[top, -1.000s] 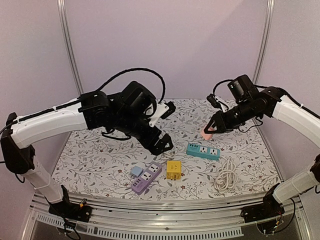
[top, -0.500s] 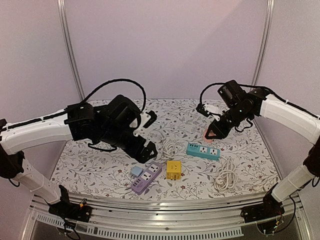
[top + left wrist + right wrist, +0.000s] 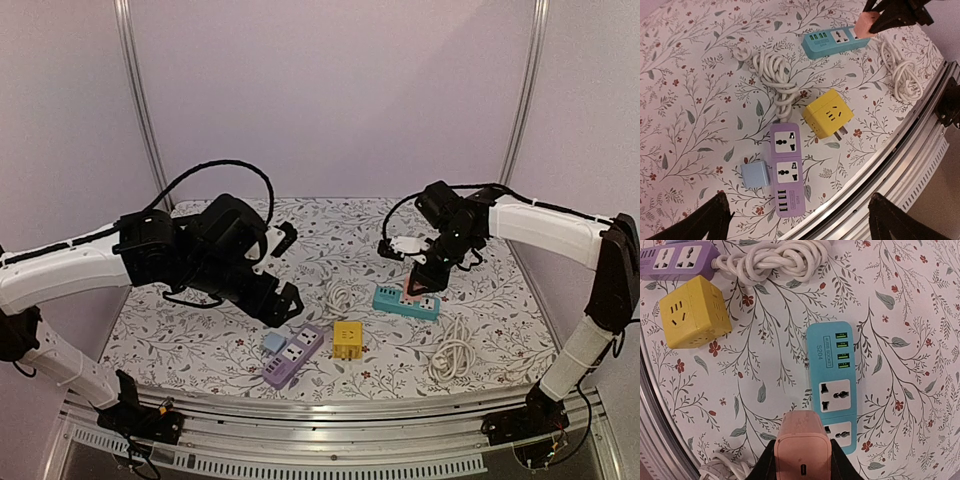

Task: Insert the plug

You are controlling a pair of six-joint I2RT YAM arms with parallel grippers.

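Pinching one pink plug [image 3: 803,442], right hand [image 3: 419,280] hovers over teal strip [image 3: 834,385]; purple strip [image 3: 785,170] makes two; left hand [image 3: 282,302] spread.

Pink plug [image 3: 803,446] lower, over teal strip [image 3: 836,385].

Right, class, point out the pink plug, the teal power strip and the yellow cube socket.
pink plug [image 3: 803,442]: right wrist view, on its top face.
teal power strip [image 3: 832,377]: right wrist view, middle of its top.
yellow cube socket [image 3: 831,115]: left wrist view, on its holed top face.
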